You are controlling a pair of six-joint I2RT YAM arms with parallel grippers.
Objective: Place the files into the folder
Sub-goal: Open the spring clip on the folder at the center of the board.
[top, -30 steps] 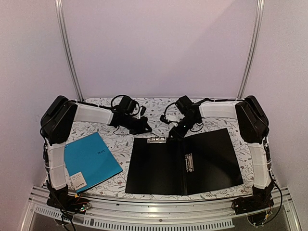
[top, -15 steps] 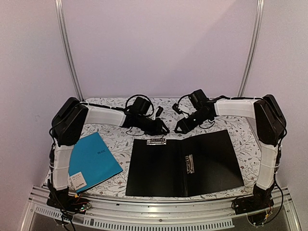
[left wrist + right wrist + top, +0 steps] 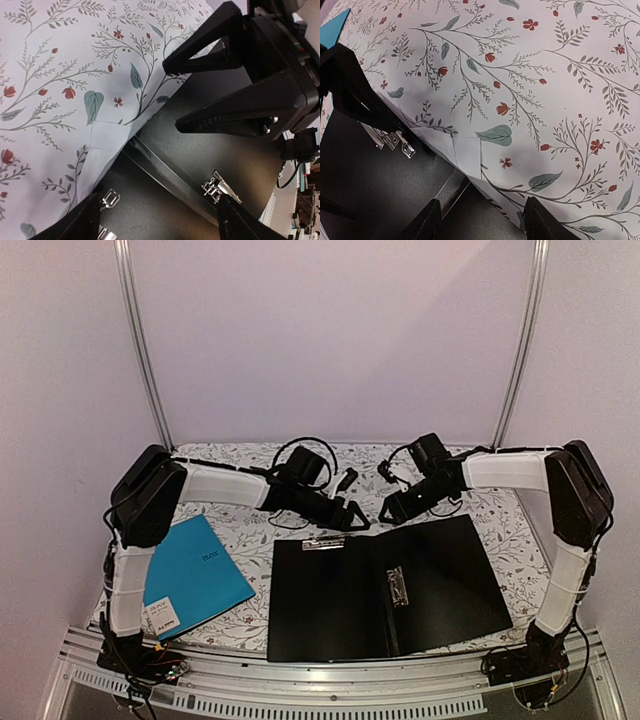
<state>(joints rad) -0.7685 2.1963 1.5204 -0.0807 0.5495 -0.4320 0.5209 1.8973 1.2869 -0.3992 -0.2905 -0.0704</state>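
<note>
The black folder [image 3: 330, 600] lies open and flat in the middle of the table, with a silver clip [image 3: 398, 587] by its spine and another clip [image 3: 323, 542] at its far edge. My left gripper [image 3: 350, 515] hovers over that far edge, open, with nothing between its fingers [image 3: 235, 220]. My right gripper [image 3: 392, 508] faces it from the right, also open and empty, over the folder's far edge [image 3: 380, 185]. No printed files show. A small blank white paper corner [image 3: 455, 145] pokes out at the folder's far edge [image 3: 165, 165].
A teal-blue folder [image 3: 190, 575] lies closed at the front left. The floral tablecloth [image 3: 250, 530] covers the table. The two grippers' tips stand close together, as the left wrist view shows the right gripper [image 3: 171, 95] just ahead.
My left gripper has gone from shut to open and moved right along the folder's far edge. The right gripper moved right and back. The folder shifted slightly right.
</note>
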